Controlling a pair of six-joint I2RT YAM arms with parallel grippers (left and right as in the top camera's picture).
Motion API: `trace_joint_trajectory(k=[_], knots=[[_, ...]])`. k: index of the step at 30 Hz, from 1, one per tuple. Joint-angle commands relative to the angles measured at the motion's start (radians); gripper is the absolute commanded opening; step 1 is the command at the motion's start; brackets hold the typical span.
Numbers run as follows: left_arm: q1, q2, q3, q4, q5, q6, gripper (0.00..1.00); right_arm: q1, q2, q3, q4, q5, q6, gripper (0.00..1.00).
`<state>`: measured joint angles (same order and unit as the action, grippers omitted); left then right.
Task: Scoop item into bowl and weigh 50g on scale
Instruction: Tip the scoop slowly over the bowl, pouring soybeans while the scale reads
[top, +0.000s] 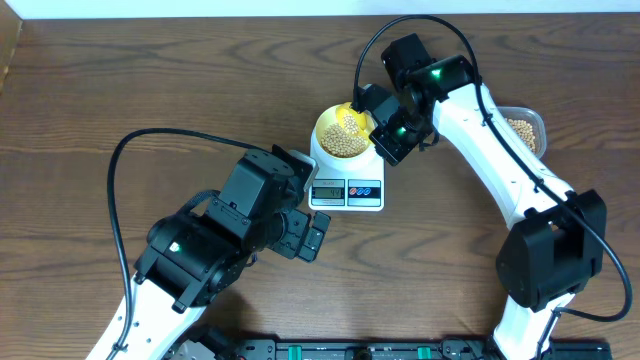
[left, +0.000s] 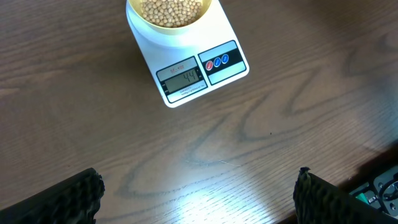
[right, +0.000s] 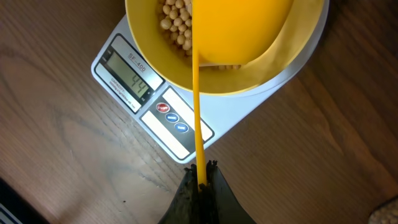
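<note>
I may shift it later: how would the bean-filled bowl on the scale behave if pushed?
The bowl probably slides easily on the smooth scale top. Its loose round beans could spill and roll if it tips.

bowl (left: 168, 29) of beans (left: 171, 9) on scale (left: 146, 51) | display (left: 182, 78) 44 | hand (left: 199, 196) spread wide

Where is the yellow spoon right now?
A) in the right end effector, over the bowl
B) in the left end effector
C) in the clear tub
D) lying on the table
A: the right end effector is shut on the yellow spoon, whose scoop hangs over the bowl.
</note>
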<state>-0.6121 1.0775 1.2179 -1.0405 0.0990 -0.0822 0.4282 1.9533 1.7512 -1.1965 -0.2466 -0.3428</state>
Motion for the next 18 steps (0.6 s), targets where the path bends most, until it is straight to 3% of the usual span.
trace_joint_trajectory(k=[1, 18], knots=[[0.003, 0.0, 0.012, -0.002, -0.002, -0.006, 1.0, 0.019, 0.003, 0.013, -0.003, 0.006, 0.013, 0.01], [0.003, 0.0, 0.012, -0.002, -0.002, -0.005, 1.0, 0.045, 0.003, 0.013, -0.003, 0.046, 0.006, 0.01]])
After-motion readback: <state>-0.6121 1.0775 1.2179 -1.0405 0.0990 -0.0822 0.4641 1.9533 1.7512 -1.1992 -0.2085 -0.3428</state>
